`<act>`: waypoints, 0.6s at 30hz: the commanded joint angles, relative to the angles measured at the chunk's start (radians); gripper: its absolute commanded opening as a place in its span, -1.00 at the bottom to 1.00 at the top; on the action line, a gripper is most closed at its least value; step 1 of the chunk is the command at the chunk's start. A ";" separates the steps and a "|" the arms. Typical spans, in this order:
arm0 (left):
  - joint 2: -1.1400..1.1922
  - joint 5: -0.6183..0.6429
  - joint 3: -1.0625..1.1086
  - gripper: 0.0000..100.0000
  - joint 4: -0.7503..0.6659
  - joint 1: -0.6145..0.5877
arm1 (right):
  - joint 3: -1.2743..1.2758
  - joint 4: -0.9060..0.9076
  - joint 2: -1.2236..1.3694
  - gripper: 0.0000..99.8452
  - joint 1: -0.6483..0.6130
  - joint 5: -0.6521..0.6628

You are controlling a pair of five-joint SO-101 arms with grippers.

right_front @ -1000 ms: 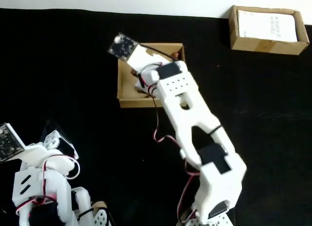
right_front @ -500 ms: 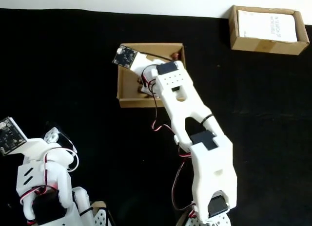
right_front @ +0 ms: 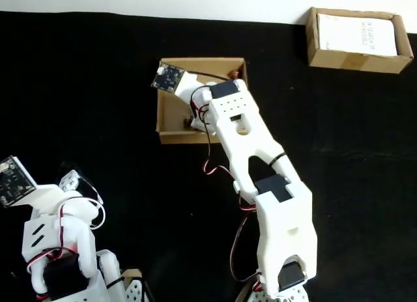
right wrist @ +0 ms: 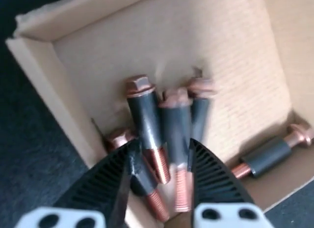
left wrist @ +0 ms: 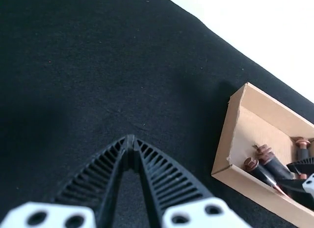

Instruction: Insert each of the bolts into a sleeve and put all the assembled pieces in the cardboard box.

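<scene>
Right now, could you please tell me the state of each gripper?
Left gripper: shut, empty.
Right gripper: open over sleeved bolts in the cardboard box.

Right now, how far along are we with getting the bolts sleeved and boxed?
Done: several sleeved bolts lie in the cardboard box. In hand: the right gripper is down inside the box, jaws open astride two of those pieces, gripping neither. The left gripper hangs shut over the black table, empty. Left: probably just lifting that right gripper out; whether any parts wait elsewhere I cannot tell.
</scene>
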 commanded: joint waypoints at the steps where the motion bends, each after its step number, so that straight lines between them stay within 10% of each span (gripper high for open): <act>1: -0.007 -0.006 -0.004 -0.98 -0.017 -0.016 | -0.051 0.051 -0.136 -0.77 0.002 0.009; 18: -0.007 -0.006 -0.022 -0.98 -0.017 0.016 | -0.041 0.469 -0.731 -0.98 -0.027 -0.626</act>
